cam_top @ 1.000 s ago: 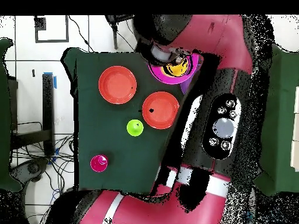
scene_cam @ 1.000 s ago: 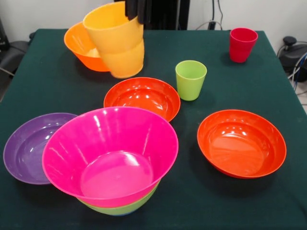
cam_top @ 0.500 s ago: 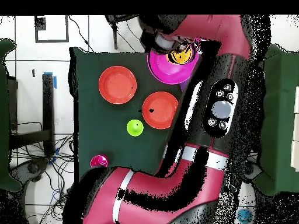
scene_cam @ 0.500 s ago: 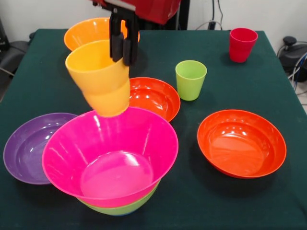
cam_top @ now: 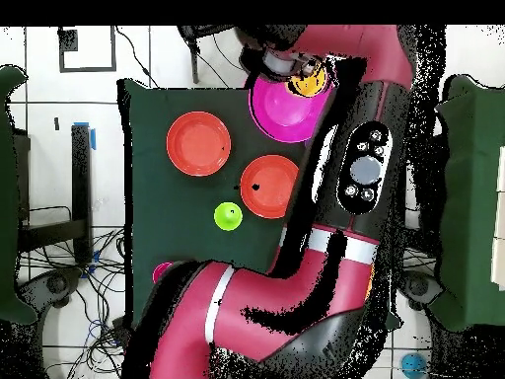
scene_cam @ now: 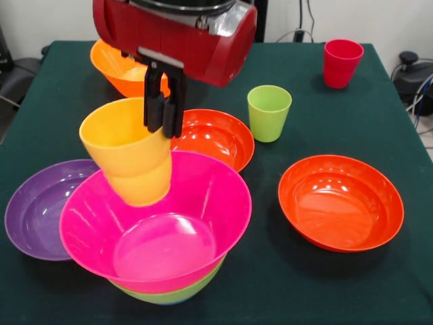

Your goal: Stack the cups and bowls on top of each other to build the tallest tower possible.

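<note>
The black gripper (scene_cam: 164,108) is clamped on the rim of the glossy yellow-orange plastic cup (scene_cam: 130,154), which hangs tilted over the big magenta plastic bowl (scene_cam: 159,223). At 9 o'clock of this bowl lies the purple plastic bowl (scene_cam: 37,206).

Green-clothed table (scene_cam: 379,284), white wall (scene_cam: 61,20)

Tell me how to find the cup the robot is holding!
Find the big magenta bowl at the table's front. Just above its left rim hangs the yellow-orange cup, pinched at its rim by the black hand. It's the only cup off the table.
</note>
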